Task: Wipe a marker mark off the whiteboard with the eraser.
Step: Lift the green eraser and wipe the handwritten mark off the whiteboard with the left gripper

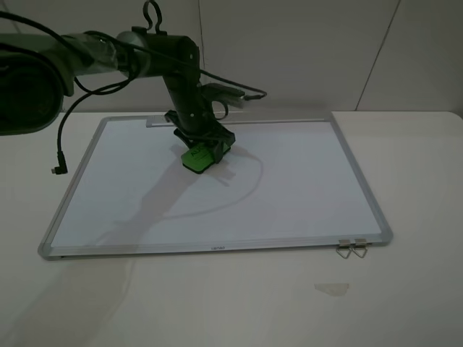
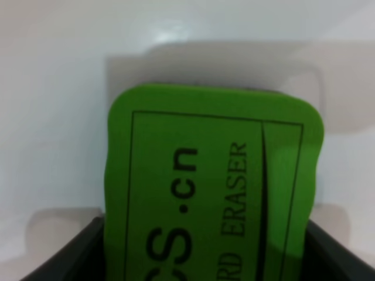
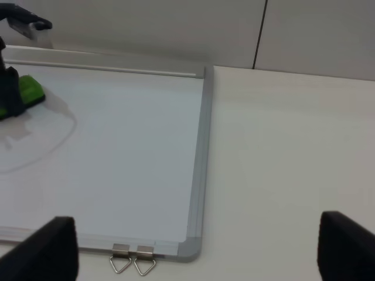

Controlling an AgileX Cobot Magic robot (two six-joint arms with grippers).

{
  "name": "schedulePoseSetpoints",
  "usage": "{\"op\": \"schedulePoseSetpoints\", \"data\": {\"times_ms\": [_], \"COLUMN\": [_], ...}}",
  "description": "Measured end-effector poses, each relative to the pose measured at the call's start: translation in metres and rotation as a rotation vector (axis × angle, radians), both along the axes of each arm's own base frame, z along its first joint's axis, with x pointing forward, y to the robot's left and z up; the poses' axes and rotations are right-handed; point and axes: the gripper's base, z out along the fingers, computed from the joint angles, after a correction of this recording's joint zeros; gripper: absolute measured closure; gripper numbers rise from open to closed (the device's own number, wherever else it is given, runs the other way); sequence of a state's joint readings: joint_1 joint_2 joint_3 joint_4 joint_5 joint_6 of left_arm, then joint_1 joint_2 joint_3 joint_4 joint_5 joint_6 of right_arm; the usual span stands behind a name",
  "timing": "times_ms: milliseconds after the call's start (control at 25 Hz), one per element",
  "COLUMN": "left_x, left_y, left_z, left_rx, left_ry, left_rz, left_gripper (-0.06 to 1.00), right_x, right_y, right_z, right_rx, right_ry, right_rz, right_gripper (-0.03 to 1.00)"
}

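Nearest the camera, at the lower right of the overhead frame, two metal clips (image 1: 351,249) hang off the front edge of the whiteboard (image 1: 289,195). The right gripper (image 3: 196,249) is out of that frame. Its own camera shows its jaws spread wide and empty, facing that same corner, so it is not steadying the board. I see nothing pinning the board to the table (image 1: 217,311), so a hard sideways stroke could slide it.

Farther in, upper middle of the frame and just left of centre, the left gripper (image 1: 206,148) is clamped on the green eraser (image 1: 197,157). The eraser sits low over the board and looks tilted. I cannot tell whether its underside is pressed flat. A tilted wipe would touch with one edge only and leave strokes behind.

The wrist view shows the fingers (image 2: 64,257) gripping the eraser near its middle, with parts sticking out on both sides. Downward pressure could twist it in the grip.

The marker mark shows in no view. It may lie under the eraser, so a wipe could miss it.

Farthest back, the tray strip (image 1: 239,121) runs close behind the gripper, and a stroke that way could knock into it.
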State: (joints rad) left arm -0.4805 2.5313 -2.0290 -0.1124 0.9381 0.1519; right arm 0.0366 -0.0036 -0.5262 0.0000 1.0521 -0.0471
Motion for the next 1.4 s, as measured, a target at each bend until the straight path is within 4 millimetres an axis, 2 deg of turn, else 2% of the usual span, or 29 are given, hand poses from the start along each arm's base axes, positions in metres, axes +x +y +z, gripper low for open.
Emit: {"op": "schedulePoseSetpoints", "data": {"times_ms": [80, 280, 440, 600, 760, 1000, 1080, 1400], "left_x": [-0.001, 0.009, 0.025, 0.037, 0.041, 0.039, 0.037, 0.015], "left_y": [-0.002, 0.012, 0.043, 0.075, 0.09, 0.085, 0.079, 0.017], "left_z": [0.0, 0.001, 0.0, 0.0, -0.002, -0.005, -0.008, -0.013], "left_rx": [-0.015, -0.072, -0.082, -0.018, 0.05, 0.052, 0.057, 0.045], "left_ry": [0.004, 0.019, 0.0, -0.033, -0.051, -0.044, -0.033, -0.046], "left_rz": [0.01, 0.095, 0.181, 0.224, 0.232, 0.228, 0.213, 0.085], "left_gripper": [0.35, 0.35, 0.35, 0.35, 0.35, 0.35, 0.35, 0.35], "right_x": [0.0, 0.0, 0.0, 0.0, 0.0, 0.0, 0.0, 0.0], "right_y": [0.0, 0.0, 0.0, 0.0, 0.0, 0.0, 0.0, 0.0], "right_z": [0.0, 0.0, 0.0, 0.0, 0.0, 0.0, 0.0, 0.0], "right_rx": [0.0, 0.0, 0.0, 0.0, 0.0, 0.0, 0.0, 0.0], "right_ry": [0.0, 0.0, 0.0, 0.0, 0.0, 0.0, 0.0, 0.0], "right_rz": [0.0, 0.0, 0.0, 0.0, 0.0, 0.0, 0.0, 0.0], "right_gripper": [0.15, 0.15, 0.15, 0.15, 0.15, 0.15, 0.15, 0.15]}}
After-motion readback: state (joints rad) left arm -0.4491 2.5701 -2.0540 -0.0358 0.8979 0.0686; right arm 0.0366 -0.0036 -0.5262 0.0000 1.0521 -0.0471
